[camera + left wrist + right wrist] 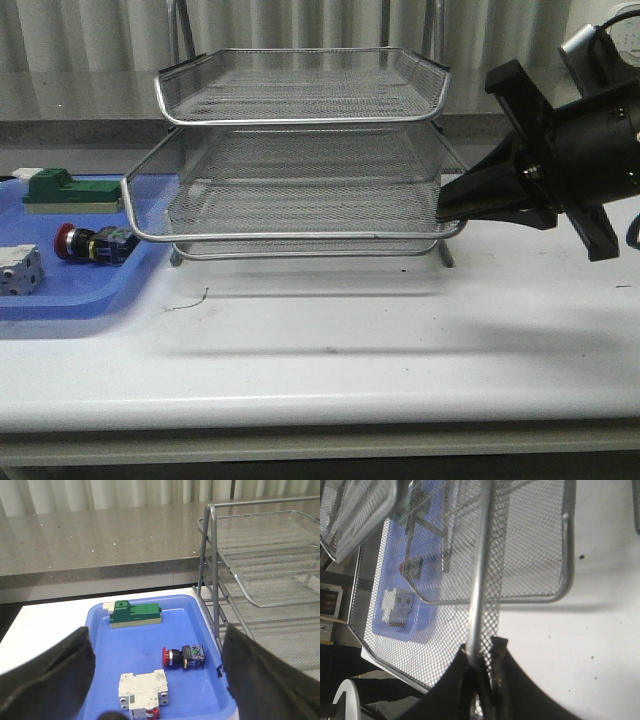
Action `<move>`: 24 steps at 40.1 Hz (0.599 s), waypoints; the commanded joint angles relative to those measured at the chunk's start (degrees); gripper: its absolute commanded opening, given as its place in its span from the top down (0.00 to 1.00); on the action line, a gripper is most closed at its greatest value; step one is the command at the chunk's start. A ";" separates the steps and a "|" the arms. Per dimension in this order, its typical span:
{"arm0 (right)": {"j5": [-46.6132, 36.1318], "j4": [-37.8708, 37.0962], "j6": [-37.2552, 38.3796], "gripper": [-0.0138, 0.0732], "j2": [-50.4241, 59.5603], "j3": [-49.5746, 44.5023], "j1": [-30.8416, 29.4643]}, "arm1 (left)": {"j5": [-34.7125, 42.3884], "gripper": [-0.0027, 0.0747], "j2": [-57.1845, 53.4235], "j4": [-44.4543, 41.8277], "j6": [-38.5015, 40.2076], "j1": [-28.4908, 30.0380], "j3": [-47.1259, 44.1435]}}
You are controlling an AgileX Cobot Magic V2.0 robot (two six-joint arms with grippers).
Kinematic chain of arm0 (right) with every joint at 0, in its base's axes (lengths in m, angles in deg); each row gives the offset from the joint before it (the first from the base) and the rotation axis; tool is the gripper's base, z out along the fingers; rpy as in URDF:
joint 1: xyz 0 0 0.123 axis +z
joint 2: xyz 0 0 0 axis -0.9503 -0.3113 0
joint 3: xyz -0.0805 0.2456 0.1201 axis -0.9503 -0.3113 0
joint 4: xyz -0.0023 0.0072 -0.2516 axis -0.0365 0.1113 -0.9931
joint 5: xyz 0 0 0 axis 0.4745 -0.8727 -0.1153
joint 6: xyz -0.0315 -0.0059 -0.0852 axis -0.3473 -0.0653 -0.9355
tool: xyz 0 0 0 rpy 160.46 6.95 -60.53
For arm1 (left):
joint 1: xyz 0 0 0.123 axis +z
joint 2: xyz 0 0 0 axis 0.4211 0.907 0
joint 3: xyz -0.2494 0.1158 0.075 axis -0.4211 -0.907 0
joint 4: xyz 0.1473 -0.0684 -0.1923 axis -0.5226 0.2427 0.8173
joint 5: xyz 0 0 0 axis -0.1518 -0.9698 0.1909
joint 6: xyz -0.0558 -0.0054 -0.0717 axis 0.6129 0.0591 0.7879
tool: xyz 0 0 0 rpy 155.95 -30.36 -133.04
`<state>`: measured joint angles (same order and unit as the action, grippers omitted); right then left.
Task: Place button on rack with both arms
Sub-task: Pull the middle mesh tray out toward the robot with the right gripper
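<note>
The button [90,243], with a red head and a black body, lies on its side in a blue tray [60,300]. It also shows in the left wrist view [184,657]. My left gripper [156,650] hangs open and empty above the tray [145,635], apart from the button; it is out of the front view. The silver mesh rack [300,120] stands mid-table, its middle tier slid forward. My right gripper [445,210] is shut on that tier's rim at its front right corner. In the right wrist view the rim rod [477,580] runs between the shut gripper [482,652].
A green-and-white block [60,190] [135,614] and a white cube-like breaker [18,270] [142,690] share the blue tray with the button. The rack's rod frame [210,570] stands just right of the tray. A grey ledge runs behind the table.
</note>
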<state>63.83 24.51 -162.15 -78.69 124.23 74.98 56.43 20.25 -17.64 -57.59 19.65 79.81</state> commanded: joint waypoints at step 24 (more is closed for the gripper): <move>5.48 3.37 -5.03 0.79 9.55 -13.12 0.11 | 4.58 0.32 0.57 0.08 -0.04 0.07 2.22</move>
<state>65.87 26.12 -167.36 -70.72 111.07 74.98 56.43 20.25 -17.64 -57.59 19.65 79.82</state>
